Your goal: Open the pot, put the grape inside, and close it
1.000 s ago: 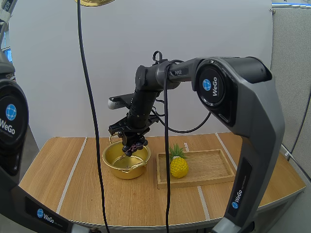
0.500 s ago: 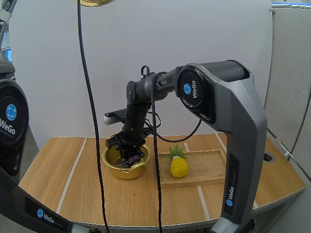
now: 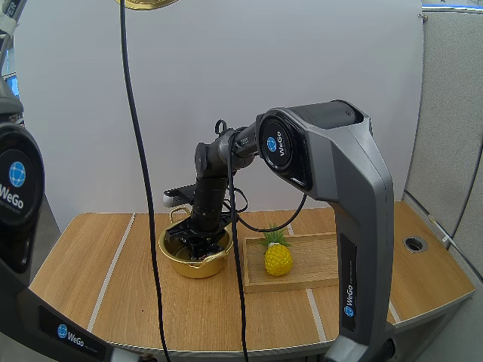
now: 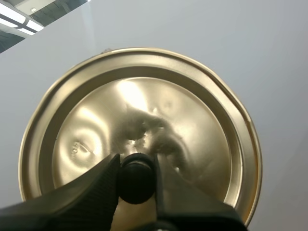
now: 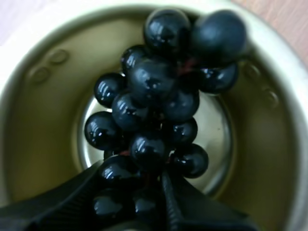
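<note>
**Grapes [image 5: 159, 120] down in the pot [image 5: 38, 144], lid [image 4: 139, 120] up in the air**

Checking the right wrist view first: dark glossy bunch hanging inside the gold walls, right over the shiny bottom. Can't tell about contact with the bottom. Right gripper [image 5: 134, 179] pinching the end of the bunch nearest the camera, fingers [image 5: 72, 199] closed in on a few berries from both sides, ribbed faces pressed against them. Rest of the bunch dangling away from the tips, a bit of reddish stem peeking through the middle.

Switching to the high view: right arm [image 3: 324, 151] bent over and down, wrist dipped into the open pot. Pot sitting on the wooden table [image 3: 98, 264], just left of a wooden tray [image 3: 328, 260], near it but not touching. Little yellow pineapple [image 3: 278, 258] with a green top standing upright on the tray's left end, near the pot, apart from it.

Over on the left wrist view: left gripper [image 4: 136, 161] clamped on the black knob [image 4: 136, 182] of the lid, one finger on each side, squeezing it tight. Knob side of the lid facing the camera, round gold face dented a little around the middle. Back in the high view, gold rim of the same lid poking in way up above the table, well apart from the pot.
</note>
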Robot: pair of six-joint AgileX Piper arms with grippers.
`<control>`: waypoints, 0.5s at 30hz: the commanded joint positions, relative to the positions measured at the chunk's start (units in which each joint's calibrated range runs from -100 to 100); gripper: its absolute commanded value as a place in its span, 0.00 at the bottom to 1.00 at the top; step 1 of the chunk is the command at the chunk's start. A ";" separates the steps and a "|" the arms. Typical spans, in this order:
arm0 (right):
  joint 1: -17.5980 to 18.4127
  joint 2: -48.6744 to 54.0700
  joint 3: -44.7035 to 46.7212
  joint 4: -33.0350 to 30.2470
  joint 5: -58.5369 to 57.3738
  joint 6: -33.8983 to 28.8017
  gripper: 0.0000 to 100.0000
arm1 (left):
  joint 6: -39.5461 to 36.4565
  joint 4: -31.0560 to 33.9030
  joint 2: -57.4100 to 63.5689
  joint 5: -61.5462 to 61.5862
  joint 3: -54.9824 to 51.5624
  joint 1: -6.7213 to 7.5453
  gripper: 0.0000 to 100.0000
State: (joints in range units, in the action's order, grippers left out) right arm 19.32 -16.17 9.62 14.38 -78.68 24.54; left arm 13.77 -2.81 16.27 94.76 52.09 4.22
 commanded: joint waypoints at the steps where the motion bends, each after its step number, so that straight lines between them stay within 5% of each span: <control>1: 0.03 0.30 -0.15 3.00 -2.19 0.09 0.00 | -0.41 0.50 0.38 -1.96 0.49 0.16 0.00; 15: 0.03 0.30 -0.15 0.36 -1.05 0.22 0.00 | -0.41 0.50 0.38 -1.96 0.49 0.16 0.00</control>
State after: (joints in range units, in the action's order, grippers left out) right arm 19.32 -16.17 9.63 15.44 -78.68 24.54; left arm 13.77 -2.81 16.27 94.76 52.09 4.22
